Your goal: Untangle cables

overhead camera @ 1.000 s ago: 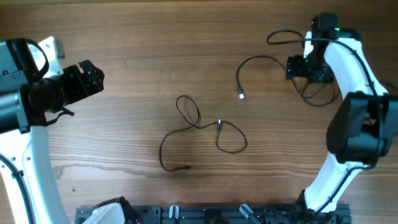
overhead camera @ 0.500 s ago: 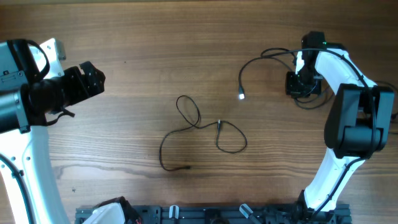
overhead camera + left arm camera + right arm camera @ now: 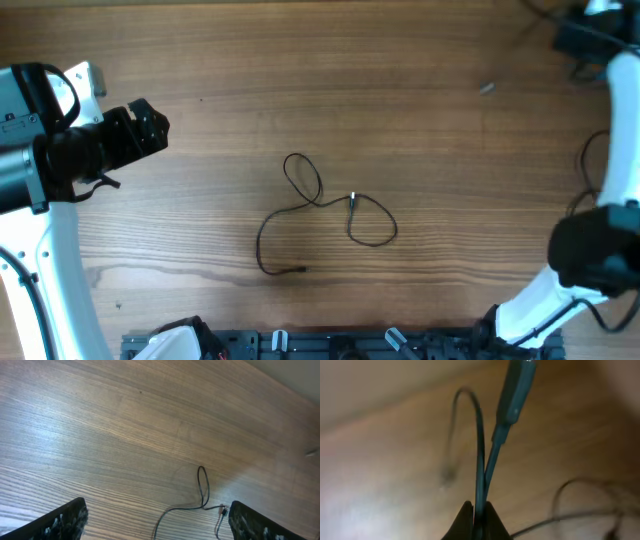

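The table (image 3: 200, 60) is brown wood with a fine grain running lengthwise.

At mid-table lies the loose cable (image 3: 318, 203), a very thin, limp black cord. It curls into a small teardrop loop toward the table's far side and a rounder loop toward its right. A long open bend then swings to the near side and ends in a tiny dark tip. A small pale plug (image 3: 352, 199) sits where the two loops meet. No other cord crosses it.

The left tool (image 3: 150, 125) hangs over the table's left part, well apart from that cable. Its jaws stand wide and hold nothing. The left wrist view shows its two dark, rough-faced fingers (image 3: 65, 520) at the bottom corners. Between them are the teardrop loop and the plug, with bare grain beyond.

The white right arm (image 3: 625, 110) runs up the table's right edge to its far right corner. From overhead its dark end there is smeared by motion, and its grip cannot be read.

The right wrist view, itself blurred, fills that gap. The right tool (image 3: 477, 510) is pinched tight on the held cable (image 3: 480, 450). This smooth dark cord rises from the jaws in two strands. One strand arches over in a hoop and the other ends in a long plug (image 3: 516, 385). More thin strands curve over the table at lower right.
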Motion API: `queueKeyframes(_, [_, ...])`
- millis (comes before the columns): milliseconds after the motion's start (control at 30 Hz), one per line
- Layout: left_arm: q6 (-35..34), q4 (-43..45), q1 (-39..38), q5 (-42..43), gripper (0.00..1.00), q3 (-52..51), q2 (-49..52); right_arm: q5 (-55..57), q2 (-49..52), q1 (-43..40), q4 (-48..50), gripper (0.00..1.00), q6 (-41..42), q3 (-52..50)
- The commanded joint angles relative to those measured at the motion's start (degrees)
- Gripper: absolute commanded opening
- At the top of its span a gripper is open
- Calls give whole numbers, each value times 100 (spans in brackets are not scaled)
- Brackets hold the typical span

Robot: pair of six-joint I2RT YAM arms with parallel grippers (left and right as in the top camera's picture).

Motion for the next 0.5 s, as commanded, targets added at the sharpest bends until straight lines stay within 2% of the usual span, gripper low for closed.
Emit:
queueKeyframes(0, [48,17,-7,94,92,15,11,271,11,-813,321,4,146,37])
queueKeyframes(167, [48,17,-7,96,92,15,11,-660,94,-1928,686,4,293,-142])
queueKeyframes(467, [52,-92,-7,94,92,15,11,-861,695,-2728,820,4,741,-203])
